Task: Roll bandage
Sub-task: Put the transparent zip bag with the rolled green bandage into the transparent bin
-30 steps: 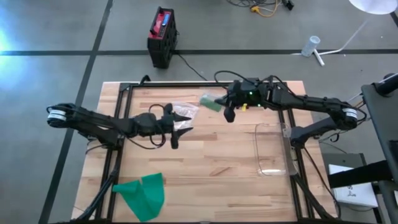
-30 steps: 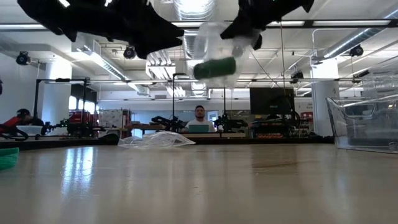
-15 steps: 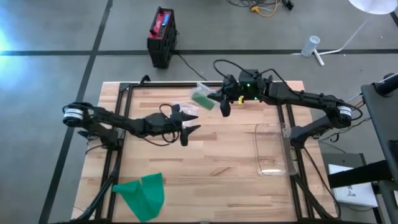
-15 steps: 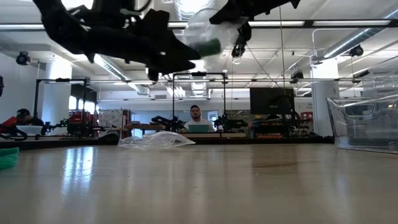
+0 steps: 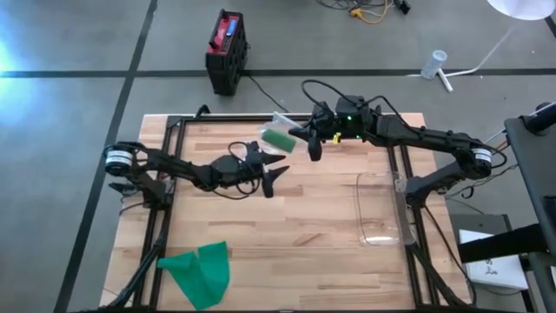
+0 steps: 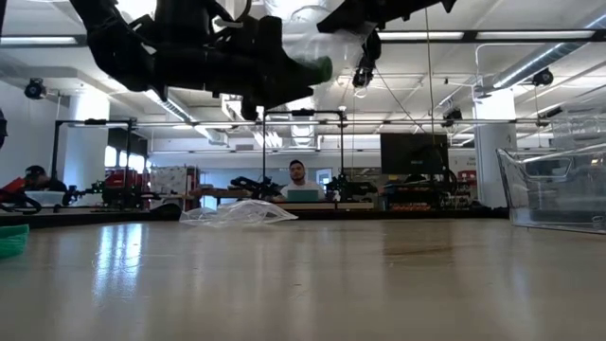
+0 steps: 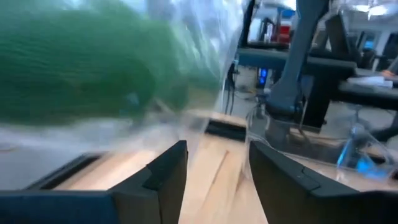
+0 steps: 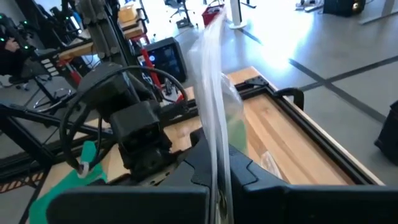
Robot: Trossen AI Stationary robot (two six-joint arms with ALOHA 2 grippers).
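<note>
A green bandage roll (image 5: 280, 137) sits inside a clear plastic bag (image 8: 214, 81) held in the air over the table's far middle. My right gripper (image 5: 302, 136) is shut on that bag. My left gripper (image 5: 274, 176) stands open just on the near side of the bag and lower. In its wrist view the roll (image 7: 93, 68) looms above its spread fingers (image 7: 214, 162); whether they touch the plastic I cannot tell. A loose green bandage strip (image 5: 200, 271) lies flat at the near left corner. My right gripper pinches the bag's flat plastic edge (image 8: 216, 163) between its two fingers, coming level from the table's right. The bag sticks out beyond the fingertips toward the left, lifted clear of the table, with the green roll (image 8: 236, 134) inside it beyond the fingers.
A crumpled clear wrapper (image 6: 232, 213) lies on the table at the far left-middle, below the left arm. A clear plastic box (image 5: 382, 209) stands at the right edge. Bare wood lies across the middle and near side.
My left gripper has gone toward the table's right and a little toward the far edge, sinking slightly, and now sits close under the bag. My right gripper has carried the bag a short way left and up, then held still.
</note>
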